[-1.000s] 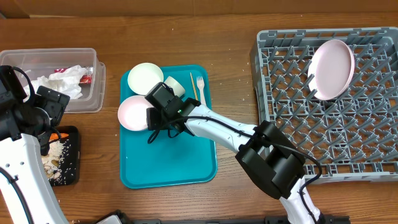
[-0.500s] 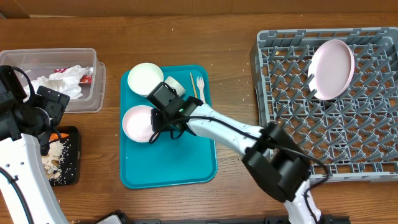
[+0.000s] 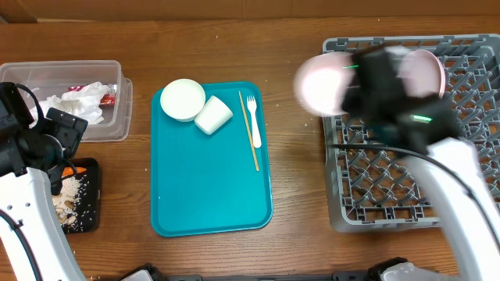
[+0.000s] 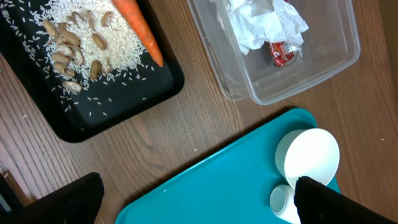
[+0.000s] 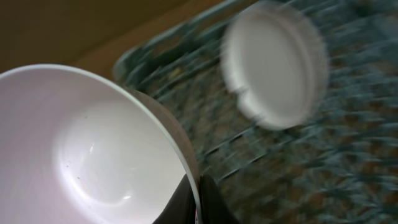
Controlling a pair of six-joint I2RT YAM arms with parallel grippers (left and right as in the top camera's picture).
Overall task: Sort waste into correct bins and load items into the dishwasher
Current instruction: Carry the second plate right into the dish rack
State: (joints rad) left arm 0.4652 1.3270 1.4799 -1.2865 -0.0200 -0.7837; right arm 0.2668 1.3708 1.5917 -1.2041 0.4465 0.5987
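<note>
- Right jaws pinched shut on the pink bowl's (image 5: 93,149) rim, holding it over the dish rack's (image 3: 375,179) rear-left corner beside the pink plate (image 3: 433,74), probably for slotting between pegs.
- Left jaws wide open, empty, parked over the bench's left edge.

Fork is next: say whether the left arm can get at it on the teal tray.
Probably yes: the fork lies uncovered, only a stick beside it; the left gripper is open, the right arm away over the rack.

White arm links (image 3: 19,203) join black housings (image 3: 35,140) trailing thin black cables (image 3: 367,147).
</note>
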